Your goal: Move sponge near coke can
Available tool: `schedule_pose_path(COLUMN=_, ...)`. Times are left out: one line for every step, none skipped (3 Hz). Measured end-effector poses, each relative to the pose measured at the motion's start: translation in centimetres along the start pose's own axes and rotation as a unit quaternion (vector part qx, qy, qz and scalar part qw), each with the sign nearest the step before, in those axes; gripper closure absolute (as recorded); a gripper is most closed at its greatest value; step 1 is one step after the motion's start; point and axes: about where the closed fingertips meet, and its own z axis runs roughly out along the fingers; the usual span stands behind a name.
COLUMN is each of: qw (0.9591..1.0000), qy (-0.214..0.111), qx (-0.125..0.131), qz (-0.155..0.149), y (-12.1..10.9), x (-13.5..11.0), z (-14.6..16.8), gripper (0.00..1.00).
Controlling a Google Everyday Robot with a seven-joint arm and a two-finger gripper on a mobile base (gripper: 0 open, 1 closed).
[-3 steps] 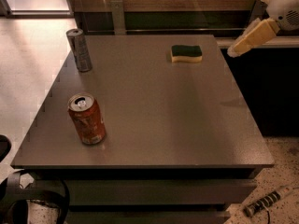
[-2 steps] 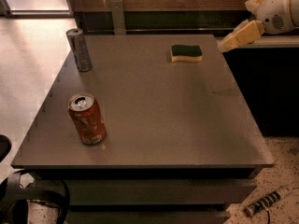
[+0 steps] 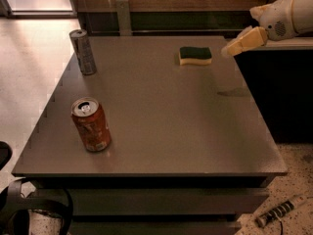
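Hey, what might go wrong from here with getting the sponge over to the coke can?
The gripper hangs right of the sponge, not touching it; a low approach might shove the sponge instead of gripping it. The coke can stands upright near the table's front left edge, so a careless arrival may topple it. The grey can could be mistaken for the target.

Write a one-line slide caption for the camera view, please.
Gripper hovers at the table's far right edge, just right of the sponge; coke can stands near left, grey can far left.
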Motion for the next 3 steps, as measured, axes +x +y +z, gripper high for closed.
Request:
schedule_pose_path(qw=0.9993, qy=-0.015, qx=-0.014, qz=0.03, y=-0.3, x=1.5, z=4.4, gripper=0.0)
schedule_pose_path(qw=0.9973, qy=-0.038, qx=-0.022, qz=0.06, y=-0.5, x=3.2, z=8.3, gripper=0.0)
schedule_pose_path(qw=0.9926, qy=-0.081, qx=-0.028, qz=0.085, y=-0.7, x=4.6, z=12.5, gripper=0.0)
